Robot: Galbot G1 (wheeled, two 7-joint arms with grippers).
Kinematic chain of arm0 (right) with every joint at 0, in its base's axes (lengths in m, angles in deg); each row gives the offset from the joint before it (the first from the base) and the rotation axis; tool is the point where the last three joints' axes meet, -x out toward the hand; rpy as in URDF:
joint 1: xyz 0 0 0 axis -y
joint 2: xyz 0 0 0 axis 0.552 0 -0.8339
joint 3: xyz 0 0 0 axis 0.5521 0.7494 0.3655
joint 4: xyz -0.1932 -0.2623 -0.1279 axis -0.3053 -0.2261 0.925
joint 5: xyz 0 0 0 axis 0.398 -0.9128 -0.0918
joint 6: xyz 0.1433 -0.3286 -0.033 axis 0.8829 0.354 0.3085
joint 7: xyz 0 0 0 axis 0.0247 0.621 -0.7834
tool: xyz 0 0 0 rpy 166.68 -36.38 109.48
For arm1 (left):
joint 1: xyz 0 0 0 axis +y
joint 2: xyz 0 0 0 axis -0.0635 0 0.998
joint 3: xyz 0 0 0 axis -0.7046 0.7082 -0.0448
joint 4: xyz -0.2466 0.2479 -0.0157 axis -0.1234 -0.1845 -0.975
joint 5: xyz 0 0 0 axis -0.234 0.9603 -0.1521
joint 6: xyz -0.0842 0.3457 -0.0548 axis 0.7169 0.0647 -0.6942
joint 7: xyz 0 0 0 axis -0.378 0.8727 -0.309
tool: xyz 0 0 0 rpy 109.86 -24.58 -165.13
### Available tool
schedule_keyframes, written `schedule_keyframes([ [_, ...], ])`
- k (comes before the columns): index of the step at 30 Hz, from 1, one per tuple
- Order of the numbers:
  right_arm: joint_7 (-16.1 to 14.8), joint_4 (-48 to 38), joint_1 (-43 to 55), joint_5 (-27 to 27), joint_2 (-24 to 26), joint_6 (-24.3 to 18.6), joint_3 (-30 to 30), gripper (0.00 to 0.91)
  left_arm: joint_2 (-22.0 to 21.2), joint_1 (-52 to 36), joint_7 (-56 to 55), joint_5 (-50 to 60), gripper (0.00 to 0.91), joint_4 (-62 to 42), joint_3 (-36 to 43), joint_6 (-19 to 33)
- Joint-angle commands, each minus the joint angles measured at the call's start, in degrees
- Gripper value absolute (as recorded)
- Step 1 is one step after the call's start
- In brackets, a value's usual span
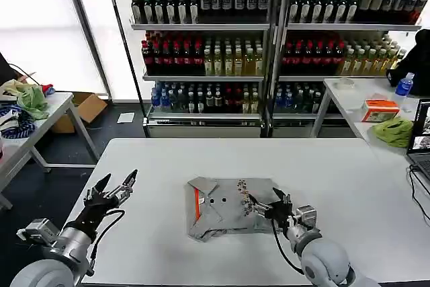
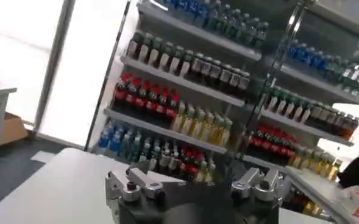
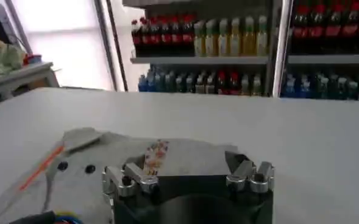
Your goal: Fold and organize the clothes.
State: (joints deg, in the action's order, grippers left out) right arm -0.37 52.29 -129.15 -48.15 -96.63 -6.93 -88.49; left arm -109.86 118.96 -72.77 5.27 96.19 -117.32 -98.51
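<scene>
One of the clothes, a light grey shirt (image 1: 225, 210), lies folded into a rough rectangle at the middle of the white table (image 1: 168, 166). Its orange collar lining (image 1: 196, 204) faces my left, and the multicoloured print (image 1: 243, 193) sits near its right side. My right gripper (image 1: 265, 204) is at the shirt's right edge, open, its fingers spread over the cloth. In the right wrist view the shirt (image 3: 100, 161) lies just past that gripper (image 3: 188, 175), with nothing held. My left gripper (image 1: 115, 185) hovers open above the table's left part, well away from the shirt; the left wrist view shows it (image 2: 194, 184) empty.
Shelves of drink bottles (image 1: 201, 52) stand behind the table. A side table (image 1: 40, 115) on the left carries a lime-green cloth (image 1: 30, 99). On the right, another table (image 1: 363, 99) holds an orange box (image 1: 380, 109), a green cloth (image 1: 395, 131) and a laptop (image 1: 422, 139).
</scene>
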Motion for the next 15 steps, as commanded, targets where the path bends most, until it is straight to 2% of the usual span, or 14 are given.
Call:
schedule_keyframes([
  [1, -3.0, 6.2, -4.1, -12.2, -2.5, -11.5, -12.2, 0.907, -0.8, 2.5, 3.0, 5.4, 0.907, 0.7, -0.3, 2.0],
  [3, -4.2, 6.1, -6.0, -16.4, -3.4, -14.9, -14.7, 0.907, -1.6, 3.1, 3.3, 6.4, 0.907, 1.1, -0.5, 2.3],
  [4, -5.6, 6.7, -8.4, -17.1, -4.0, -16.3, -17.9, 0.907, -2.3, 3.5, 3.5, 6.7, 0.907, 1.5, -0.7, 2.4],
  [7, -6.9, 7.8, -12.5, -13.6, -4.5, -16.7, -22.6, 0.907, -4.3, 4.3, 4.1, 6.8, 0.907, 2.1, -1.9, 2.4],
  [11, -8.7, 7.9, -16.1, -14.6, -4.0, -19.8, -25.9, 0.907, -6.1, 4.9, 5.0, 8.5, 0.907, 2.1, -2.6, 2.8],
  [15, -9.4, 8.3, -19.1, -13.3, -4.0, -21.1, -28.4, 0.907, -7.4, 5.8, 7.5, 11.5, 0.907, 2.1, -3.3, 4.0],
])
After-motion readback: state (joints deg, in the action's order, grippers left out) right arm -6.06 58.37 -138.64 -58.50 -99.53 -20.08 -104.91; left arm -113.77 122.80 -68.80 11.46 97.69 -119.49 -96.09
